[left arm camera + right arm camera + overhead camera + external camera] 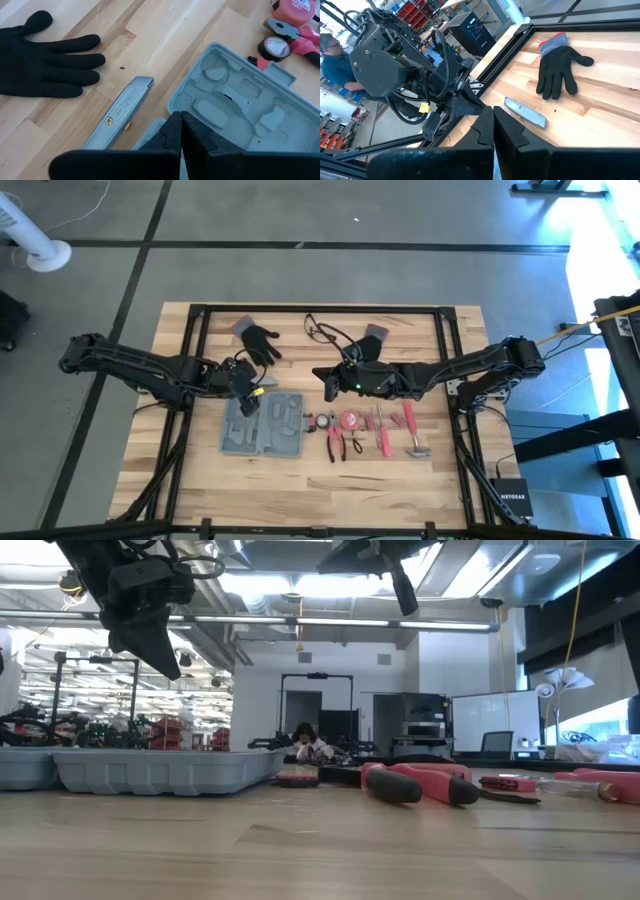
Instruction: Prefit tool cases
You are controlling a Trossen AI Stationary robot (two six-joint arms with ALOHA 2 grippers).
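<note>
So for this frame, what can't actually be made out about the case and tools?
- Tool case: a small patch of its upper-left part in the high view is hidden by the left gripper.
- Case recesses: cut off by the left wrist view's edge.
- Pliers: the low view shows only their handles.

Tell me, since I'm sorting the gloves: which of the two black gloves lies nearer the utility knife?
The black glove on the left arm's side, cuff toward the table's far edge; the utility knife lies just below it. The other glove sits farther right, beside the glasses.
</note>
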